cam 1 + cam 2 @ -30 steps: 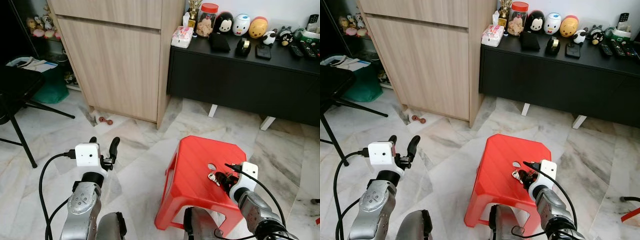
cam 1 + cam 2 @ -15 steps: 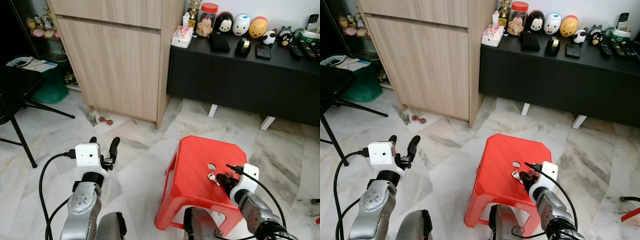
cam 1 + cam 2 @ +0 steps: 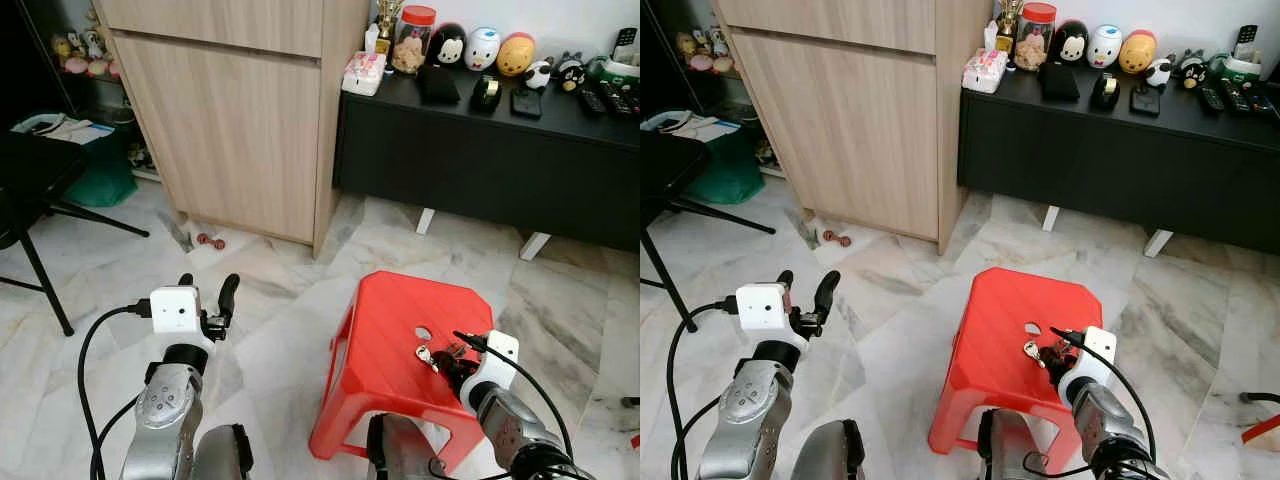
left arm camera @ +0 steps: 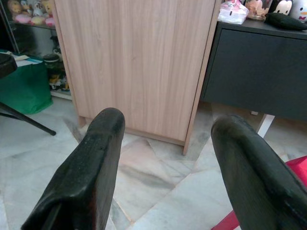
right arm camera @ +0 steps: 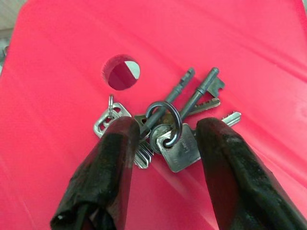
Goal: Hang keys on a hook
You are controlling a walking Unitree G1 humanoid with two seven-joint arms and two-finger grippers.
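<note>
Red plastic stool [image 3: 400, 330] bears the keys [image 5: 168, 129] beside its centre hole; the right gripper [image 5: 165, 158] straddles them, fingers spread, to pinch, while the left gripper [image 4: 168, 158] idles open

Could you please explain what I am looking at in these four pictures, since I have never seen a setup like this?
This is a walking humanoid robot with two silver arms, each ending in a claw of two long black fingers. Two pictures come from cameras in its head, looking down at the room; the other two come from cameras on its wrists, looking along each claw. A bunch of metal keys on a ring lies on a red plastic stool standing on the marble floor. The right claw is open, its fingers on either side of the keys, not yet holding them. The left claw is open and held idle, facing a tall light wooden cupboard.
</note>
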